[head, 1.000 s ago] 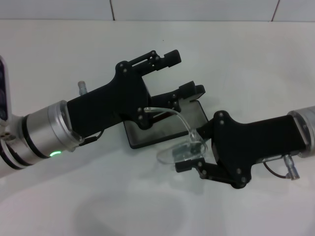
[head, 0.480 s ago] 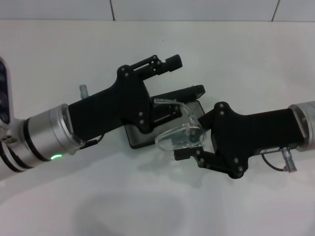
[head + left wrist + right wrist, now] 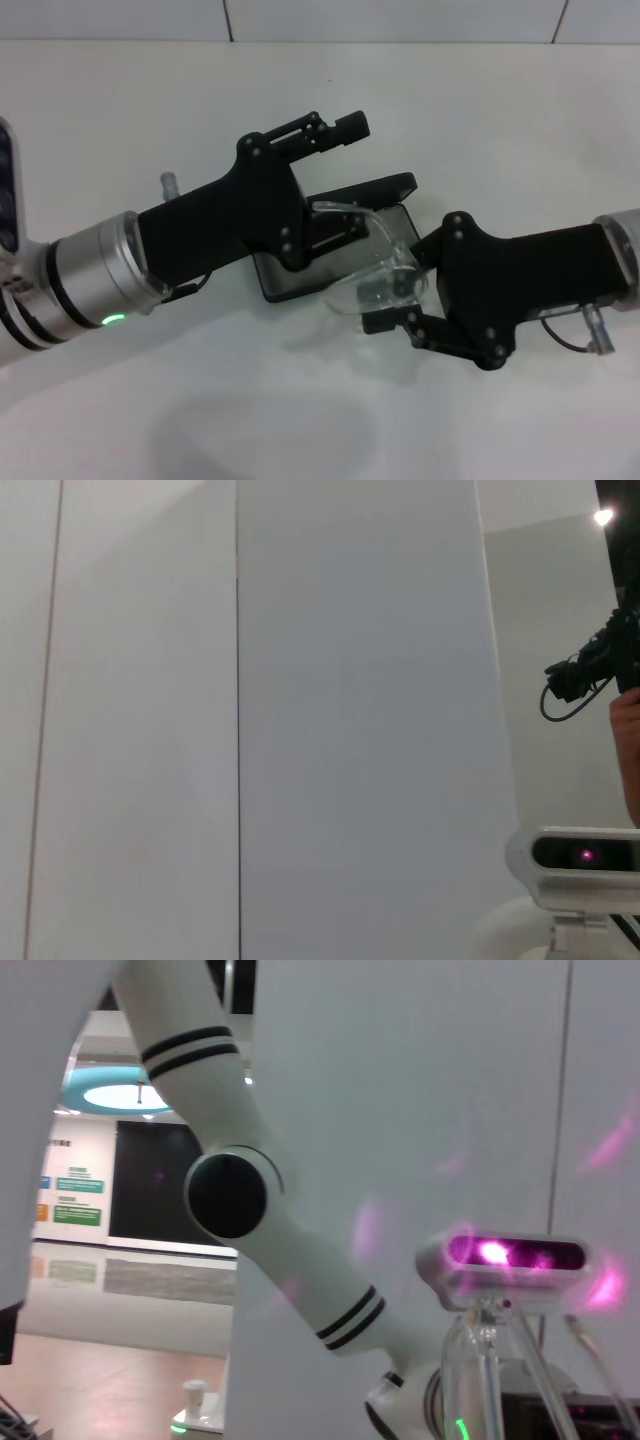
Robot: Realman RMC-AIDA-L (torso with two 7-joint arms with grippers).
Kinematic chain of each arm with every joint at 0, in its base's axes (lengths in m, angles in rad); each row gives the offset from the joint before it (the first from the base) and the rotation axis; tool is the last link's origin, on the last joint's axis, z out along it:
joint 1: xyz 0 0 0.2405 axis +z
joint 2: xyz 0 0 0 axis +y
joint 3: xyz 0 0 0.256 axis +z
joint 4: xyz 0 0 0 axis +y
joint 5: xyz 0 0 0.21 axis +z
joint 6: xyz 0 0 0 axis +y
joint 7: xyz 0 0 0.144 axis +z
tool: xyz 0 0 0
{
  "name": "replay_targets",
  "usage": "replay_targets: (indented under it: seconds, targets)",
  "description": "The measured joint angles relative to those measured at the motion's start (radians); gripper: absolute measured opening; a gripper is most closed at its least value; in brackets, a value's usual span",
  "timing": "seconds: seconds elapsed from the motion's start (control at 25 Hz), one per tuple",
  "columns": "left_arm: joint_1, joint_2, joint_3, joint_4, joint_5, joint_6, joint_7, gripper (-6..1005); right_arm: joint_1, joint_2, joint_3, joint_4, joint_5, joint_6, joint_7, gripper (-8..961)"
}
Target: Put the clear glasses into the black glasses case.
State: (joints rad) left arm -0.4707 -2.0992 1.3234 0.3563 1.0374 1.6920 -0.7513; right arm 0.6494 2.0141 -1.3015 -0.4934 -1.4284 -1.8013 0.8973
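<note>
The black glasses case lies open at the table's middle, grey lining up. Its lid stands raised between the spread fingers of my left gripper, which reaches in from the left and is open. My right gripper comes in from the right and is shut on the lens of the clear glasses. The lens hangs at the case's near right edge, and one clear temple arm curves back over the lining. The right wrist view shows the glasses; neither shows the case.
The white table stretches around both arms, and a tiled wall runs along its far edge. The wrist views show wall panels, a camera on a stand, a white robot arm and the glasses.
My right gripper has held the glasses at the case and hardly moved. My left gripper kept its height and the case lid stands as it did a second ago.
</note>
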Motion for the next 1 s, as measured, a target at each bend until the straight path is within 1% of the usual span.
replay_targets:
  seconds: [0.24, 0.64, 0.88, 1.0]
  targets:
    - [-0.002, 0.001, -0.001, -0.007, -0.005, 0.000, 0.018, 611, -0.025, -0.002, -0.001, -0.083, -0.060, 0.004, 0.073, 119]
    - [-0.013, -0.001, 0.007, -0.009, -0.005, 0.000, 0.023, 610, -0.019, 0.002, 0.001, -0.090, -0.069, 0.082, 0.110, 119]
    - [-0.013, -0.001, 0.006, -0.008, -0.005, 0.000, 0.023, 610, -0.018, -0.001, 0.001, -0.099, -0.069, 0.086, 0.111, 119]
    - [-0.009, -0.001, -0.001, -0.008, -0.013, -0.002, 0.027, 610, -0.034, -0.005, 0.002, -0.132, -0.084, 0.093, 0.111, 119]
